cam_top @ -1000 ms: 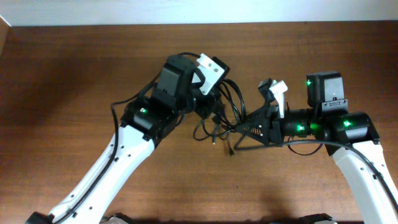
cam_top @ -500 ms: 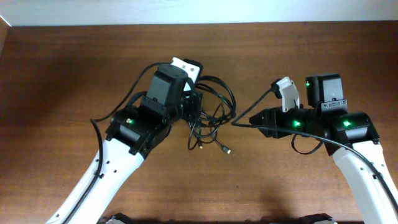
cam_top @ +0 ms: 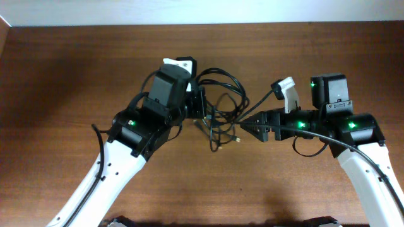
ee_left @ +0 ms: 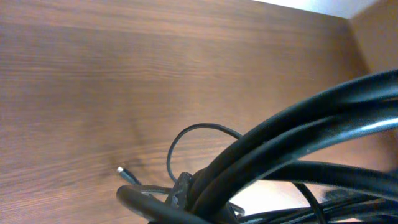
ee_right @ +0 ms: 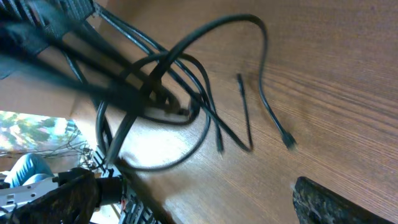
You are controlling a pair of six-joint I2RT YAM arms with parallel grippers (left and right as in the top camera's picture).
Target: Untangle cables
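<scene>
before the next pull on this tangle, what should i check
1. Left gripper shut on the cables: ok.
2. Right gripper open and holding nothing: ok.
3. Cables separated from each other: not ok, the loops cross in one bunch between the arms.
4. A free plug end to go for: ok, one hangs loose in the air.
5. Which cord that plug end belongs to: cannot tell, it runs into the crossing loops.

dark wooden table [cam_top: 57, 75], white wall [cam_top: 189, 9]
</scene>
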